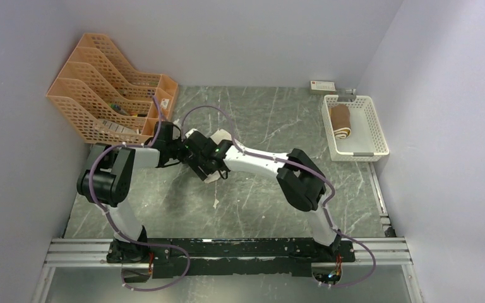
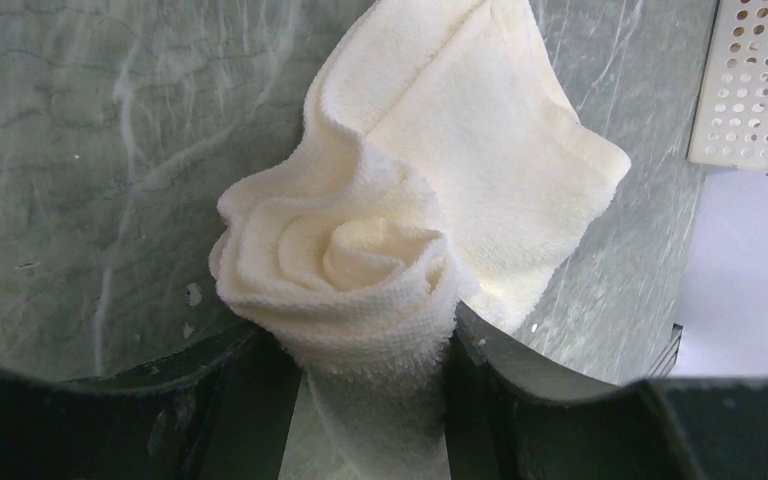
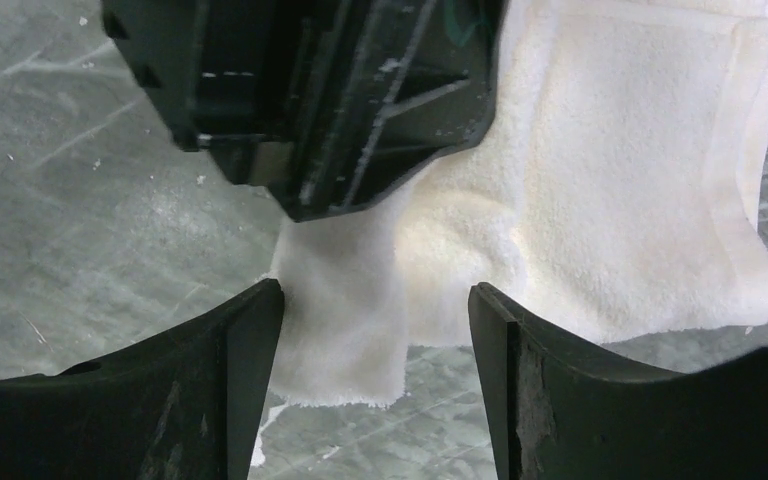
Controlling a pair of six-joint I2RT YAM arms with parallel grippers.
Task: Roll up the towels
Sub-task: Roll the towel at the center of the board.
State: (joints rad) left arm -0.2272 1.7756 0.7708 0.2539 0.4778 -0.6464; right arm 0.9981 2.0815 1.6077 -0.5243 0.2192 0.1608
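Note:
The cream-white towel [image 2: 480, 140] lies on the marble table, part rolled into a loose spiral [image 2: 345, 250] at its near end. My left gripper [image 2: 375, 345] is shut on that rolled end. The towel shows as small white patches under the arms in the top view [image 1: 222, 134]. My right gripper [image 3: 375, 300] is open, hovering over the towel's edge [image 3: 610, 180] right beside the left gripper's body [image 3: 330, 90]. The two grippers meet at mid-table, left [image 1: 186, 144] and right [image 1: 206, 165]. The brown towel [image 1: 340, 122] lies rolled in the white basket [image 1: 379, 136].
An orange mesh file organizer [image 1: 101, 95] stands at the back left. A small white box [image 1: 323, 86] sits by the back wall behind the basket. The basket's corner shows in the left wrist view [image 2: 755, 80]. Walls close off the left, back and right.

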